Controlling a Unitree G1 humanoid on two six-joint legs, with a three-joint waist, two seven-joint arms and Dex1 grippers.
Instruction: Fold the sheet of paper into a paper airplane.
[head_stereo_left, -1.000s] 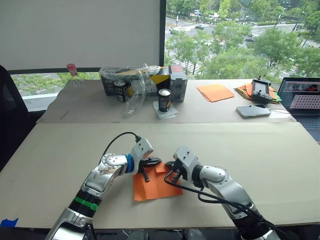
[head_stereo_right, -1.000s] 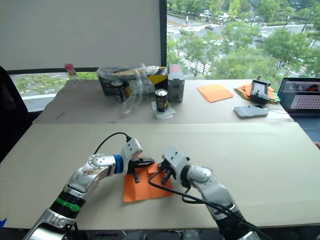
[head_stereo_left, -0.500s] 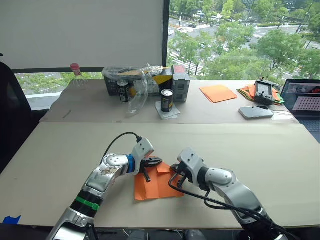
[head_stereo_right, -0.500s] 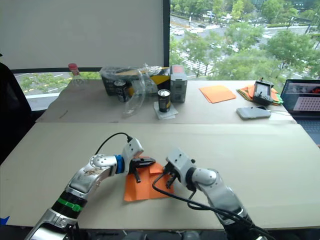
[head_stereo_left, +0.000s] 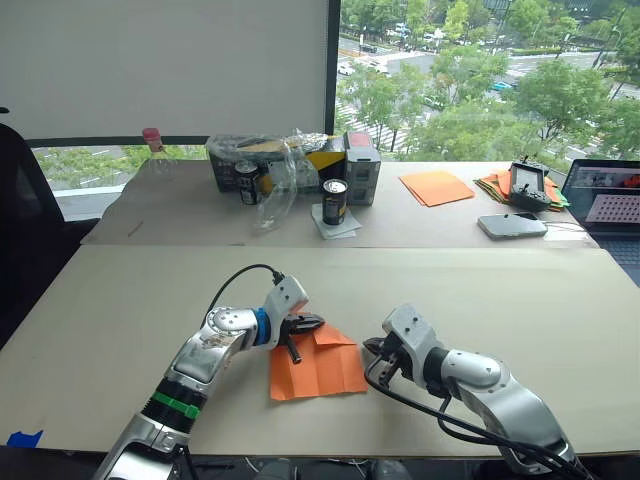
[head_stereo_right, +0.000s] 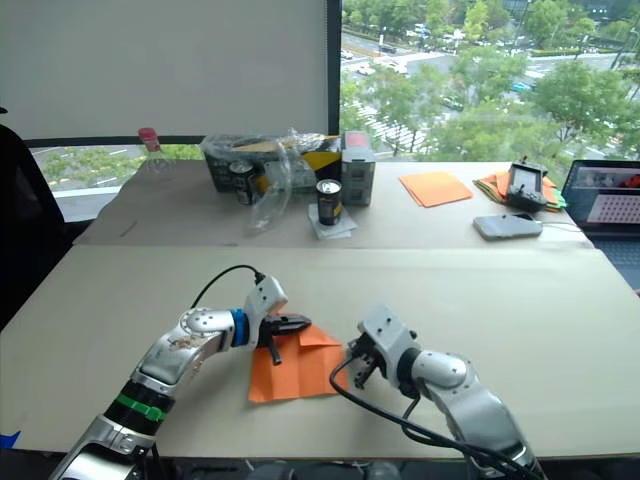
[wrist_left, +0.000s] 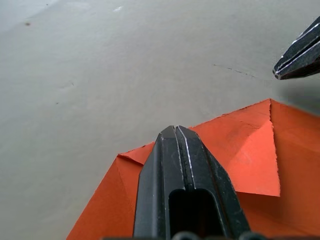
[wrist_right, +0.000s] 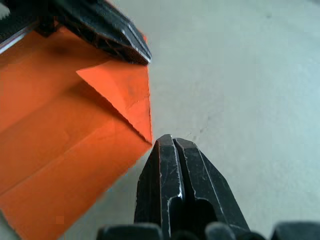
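Cans (head_stereo_left: 334, 201), phone (head_stereo_left: 509, 224), laptop (head_stereo_left: 606, 193) behind

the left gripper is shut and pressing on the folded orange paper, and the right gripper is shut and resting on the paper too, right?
Not quite. The right gripper is shut but is moving just above the bare table beside the folded bright-orange sheet of paper, as the right wrist view shows. The left gripper is shut over the paper.

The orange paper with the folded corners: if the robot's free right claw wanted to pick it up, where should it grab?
Probably the sheet of paper's bare right edge, coming low from the right. It lies flat on the table, and the left gripper, shut, rests at its far folded end, so that edge nearest the right gripper is open.
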